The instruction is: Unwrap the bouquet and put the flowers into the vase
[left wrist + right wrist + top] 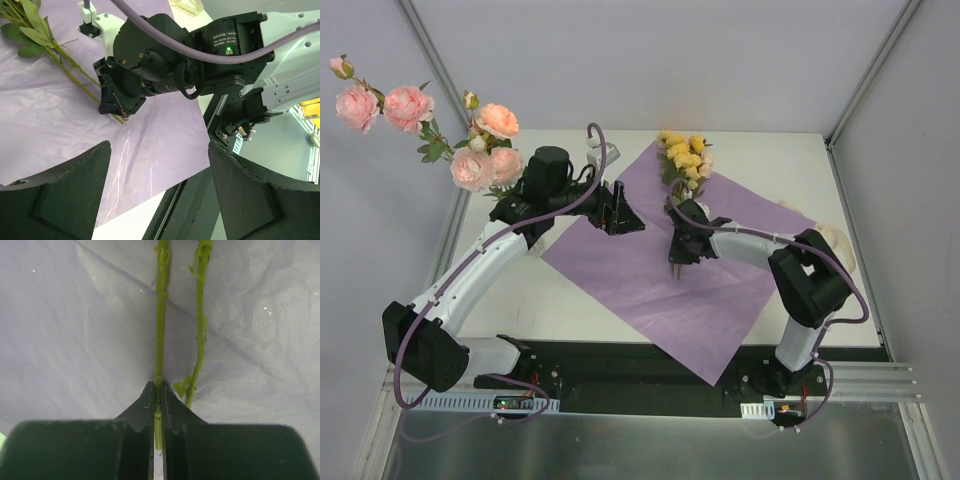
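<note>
Your right claw (158, 392) is clamped tight on one green stem (160, 315) of the yellow flowers (685, 158), which lie on purple paper (650, 290) w/ blooms beyond the claw. Left claw (159, 150) gapes wide, empty, over paper's left side.

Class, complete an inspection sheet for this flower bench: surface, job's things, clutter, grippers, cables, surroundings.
Surface: white table, largely covered by a flat purple paper sheet.
Job's things: yellow flowers lie on the sheet; pink roses stand up at far left; vase not visible.
Clutter: cream object at the table's right edge, unidentifiable.
Grippers: left gripper open, empty; right gripper shut on a green stem, second stem loose beside.
Cables: purple cable along each arm.
Surroundings: grey panels, metal frame.
</note>
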Controlling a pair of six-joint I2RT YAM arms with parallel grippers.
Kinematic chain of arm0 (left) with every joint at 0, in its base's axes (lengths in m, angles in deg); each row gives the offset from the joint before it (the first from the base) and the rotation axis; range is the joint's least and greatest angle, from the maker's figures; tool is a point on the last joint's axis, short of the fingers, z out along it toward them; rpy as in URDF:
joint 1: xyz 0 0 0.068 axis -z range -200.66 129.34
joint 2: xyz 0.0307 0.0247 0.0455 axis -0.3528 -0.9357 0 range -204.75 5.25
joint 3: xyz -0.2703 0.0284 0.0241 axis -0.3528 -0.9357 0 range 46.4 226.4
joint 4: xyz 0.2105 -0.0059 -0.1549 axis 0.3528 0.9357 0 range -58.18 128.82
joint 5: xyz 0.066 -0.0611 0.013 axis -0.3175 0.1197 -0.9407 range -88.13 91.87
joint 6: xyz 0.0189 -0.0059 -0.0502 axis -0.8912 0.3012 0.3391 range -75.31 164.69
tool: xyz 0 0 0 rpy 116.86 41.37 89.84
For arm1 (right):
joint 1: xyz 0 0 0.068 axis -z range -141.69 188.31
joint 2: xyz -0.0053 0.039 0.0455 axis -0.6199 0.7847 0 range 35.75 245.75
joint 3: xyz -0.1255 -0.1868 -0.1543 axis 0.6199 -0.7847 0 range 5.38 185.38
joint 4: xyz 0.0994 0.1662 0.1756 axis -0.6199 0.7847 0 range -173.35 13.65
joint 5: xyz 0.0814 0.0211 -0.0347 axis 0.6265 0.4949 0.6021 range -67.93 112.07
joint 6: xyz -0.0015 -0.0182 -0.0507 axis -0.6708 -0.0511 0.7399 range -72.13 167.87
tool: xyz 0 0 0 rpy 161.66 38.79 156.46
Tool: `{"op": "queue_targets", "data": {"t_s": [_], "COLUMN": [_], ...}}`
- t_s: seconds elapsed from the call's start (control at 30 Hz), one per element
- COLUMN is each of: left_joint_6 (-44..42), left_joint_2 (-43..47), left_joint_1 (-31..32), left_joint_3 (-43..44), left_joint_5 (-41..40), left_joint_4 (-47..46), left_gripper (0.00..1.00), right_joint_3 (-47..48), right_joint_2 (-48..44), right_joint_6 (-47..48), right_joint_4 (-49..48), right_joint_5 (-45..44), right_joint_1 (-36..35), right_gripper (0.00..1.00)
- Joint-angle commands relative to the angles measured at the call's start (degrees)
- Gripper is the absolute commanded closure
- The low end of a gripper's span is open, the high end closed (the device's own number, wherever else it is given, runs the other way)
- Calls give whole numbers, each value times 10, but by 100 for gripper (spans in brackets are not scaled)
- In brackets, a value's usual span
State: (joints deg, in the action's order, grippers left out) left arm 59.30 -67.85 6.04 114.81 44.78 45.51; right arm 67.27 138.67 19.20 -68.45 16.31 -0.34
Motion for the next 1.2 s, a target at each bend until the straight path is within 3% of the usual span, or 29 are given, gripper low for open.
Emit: {"op": "queue_targets", "data": {"t_s": [0.0, 0.33, 0.4, 0.53, 0.67, 0.87, 1.03, 1.17], "left_joint_6": [2, -8, -10, -17, -20, 69, 145, 188], "left_joint_2": [6, -5, -11, -23, -19, -6, 22, 42], "left_joint_1": [7, 8, 8, 12, 13, 13, 13, 13], "left_joint_3": [-5, -7, -7, -7, -3, 12, 23, 36], "left_joint_5": [-6, -23, -24, -26, -33, -28, -77, -119], "left_joint_4": [-10, -5, -5, -4, -5, -23, -54, -87], "left_gripper": [22, 22, 22, 22, 21, 25, 28, 18], "right_joint_3": [-36, -111, -116, -157, -170, -193, -236, -266], "right_joint_2": [-50, -190, -202, -228, -256, -327, -387, -416], "right_joint_6": [-3, 59, 56, 34, 84, 162, 184, 186], "right_joint_4": [-56, -177, -184, -291, -332, -381, -447, -482], "right_joint_5": [2, 52, 113, 215, 262, 353, 392, 409], "right_joint_1": [1, 10, 20, 55, 66, 73, 72, 71], "right_gripper": [99, 99, 99, 99, 99, 99, 99, 99]}}
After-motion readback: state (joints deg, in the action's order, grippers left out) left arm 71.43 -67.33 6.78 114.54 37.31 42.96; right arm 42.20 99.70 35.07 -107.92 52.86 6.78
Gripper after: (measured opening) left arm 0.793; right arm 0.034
